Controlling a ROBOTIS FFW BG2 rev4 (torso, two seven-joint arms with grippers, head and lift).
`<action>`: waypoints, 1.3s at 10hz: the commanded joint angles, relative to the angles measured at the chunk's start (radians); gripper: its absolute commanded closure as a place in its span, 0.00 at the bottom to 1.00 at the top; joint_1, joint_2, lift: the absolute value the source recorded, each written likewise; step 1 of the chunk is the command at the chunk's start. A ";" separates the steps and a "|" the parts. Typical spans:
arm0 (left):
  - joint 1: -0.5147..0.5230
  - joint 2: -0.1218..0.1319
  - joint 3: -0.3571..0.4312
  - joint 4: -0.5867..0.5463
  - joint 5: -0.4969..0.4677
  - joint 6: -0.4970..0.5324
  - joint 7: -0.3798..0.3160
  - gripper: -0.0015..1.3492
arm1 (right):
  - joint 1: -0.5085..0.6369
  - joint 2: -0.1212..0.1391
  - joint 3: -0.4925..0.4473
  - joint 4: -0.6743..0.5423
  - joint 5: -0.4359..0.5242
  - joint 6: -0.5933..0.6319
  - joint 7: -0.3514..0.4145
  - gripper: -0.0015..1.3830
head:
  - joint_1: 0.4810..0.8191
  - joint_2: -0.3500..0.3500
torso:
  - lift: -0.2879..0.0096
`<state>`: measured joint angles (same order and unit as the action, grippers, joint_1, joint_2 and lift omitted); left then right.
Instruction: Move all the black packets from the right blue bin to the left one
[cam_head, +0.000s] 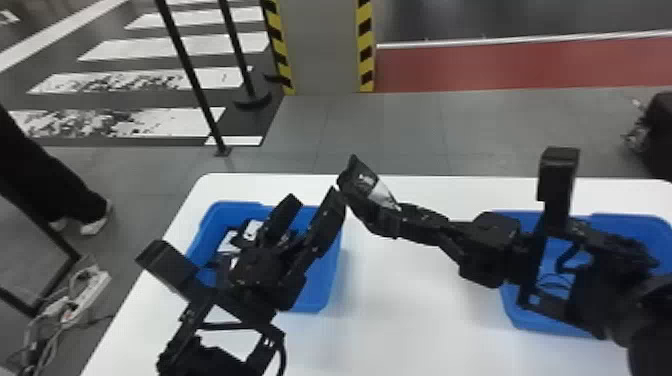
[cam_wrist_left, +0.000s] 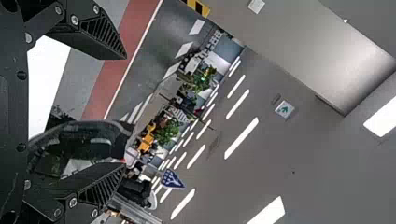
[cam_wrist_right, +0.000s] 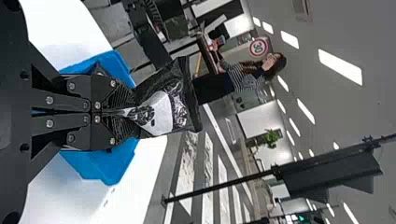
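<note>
Between the bins in the head view, my right gripper (cam_head: 400, 212) is shut on a black packet (cam_head: 357, 187), whose tip points toward my left gripper (cam_head: 314, 200). In the right wrist view my right gripper (cam_wrist_right: 125, 112) pinches the glossy packet (cam_wrist_right: 163, 109) by one end. The left gripper stands open over the left blue bin (cam_head: 322, 290), one finger close beside the packet. In the left wrist view a dark glossy shape (cam_wrist_left: 88, 137) shows between the open fingers of the left gripper (cam_wrist_left: 124, 112); whether it touches them I cannot tell. Black-and-white packets (cam_head: 252, 229) lie in the left bin.
The right blue bin (cam_head: 545, 325) sits beneath my right arm, partly hidden. Both bins stand on a white table (cam_head: 410, 320), with bare tabletop between them. Beyond its far edge are a striped pillar (cam_head: 325, 45) and black posts.
</note>
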<state>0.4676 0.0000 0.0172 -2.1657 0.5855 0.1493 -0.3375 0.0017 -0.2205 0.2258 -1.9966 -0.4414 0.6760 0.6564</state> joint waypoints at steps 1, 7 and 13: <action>-0.011 -0.003 0.003 0.000 -0.015 0.027 0.000 0.17 | -0.024 -0.008 0.066 0.005 -0.023 0.001 0.000 0.85 | 0.63 0.78 | 0.60; 0.016 -0.003 0.004 0.000 -0.046 -0.019 0.028 0.90 | -0.075 -0.010 0.152 0.054 -0.080 -0.031 -0.001 0.85 | 0.63 0.93 | 0.60; 0.018 -0.003 -0.010 0.000 -0.038 -0.093 0.026 0.90 | -0.178 0.035 0.141 0.272 -0.080 -0.244 -0.011 0.38 | 0.63 0.89 | 0.60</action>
<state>0.4847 0.0001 0.0047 -2.1656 0.5511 0.0603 -0.3114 -0.1649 -0.1904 0.3644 -1.7534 -0.5194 0.4699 0.6452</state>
